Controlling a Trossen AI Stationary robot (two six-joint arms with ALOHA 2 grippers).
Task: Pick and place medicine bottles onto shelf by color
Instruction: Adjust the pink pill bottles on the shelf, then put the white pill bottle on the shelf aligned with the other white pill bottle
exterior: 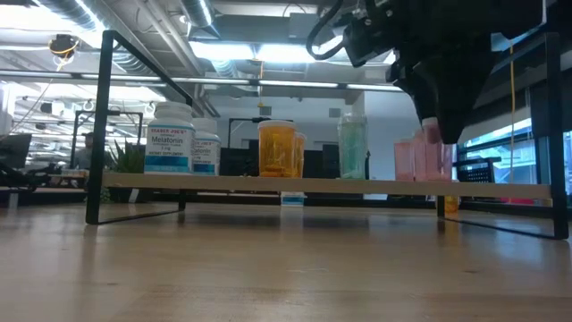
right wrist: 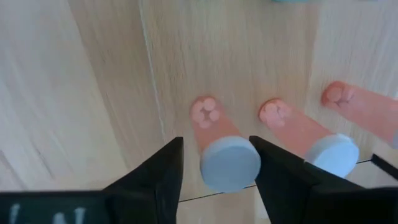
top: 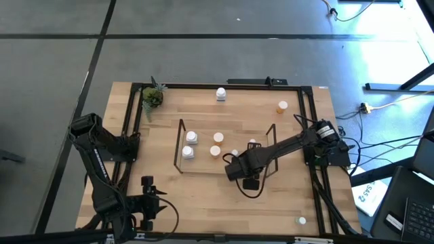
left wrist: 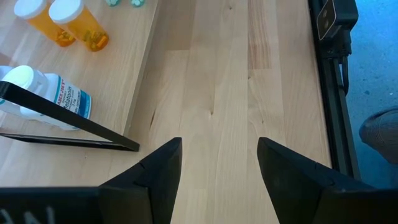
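The shelf stands mid-table with white, orange, teal and pink bottles upright on its wood board. My right gripper points straight down over the shelf's right part, open. Its fingers stand on either side of a white-capped pink bottle, which rests on its base on the board, with a gap showing beside the cap. Two other pink bottles stand next to it. My left gripper waits open above the table's near left part, with nothing between its fingers.
Off the shelf, a white bottle stands at the far edge, an orange one at the far right and a small white-capped one near the front right. A potted plant sits at the far left corner.
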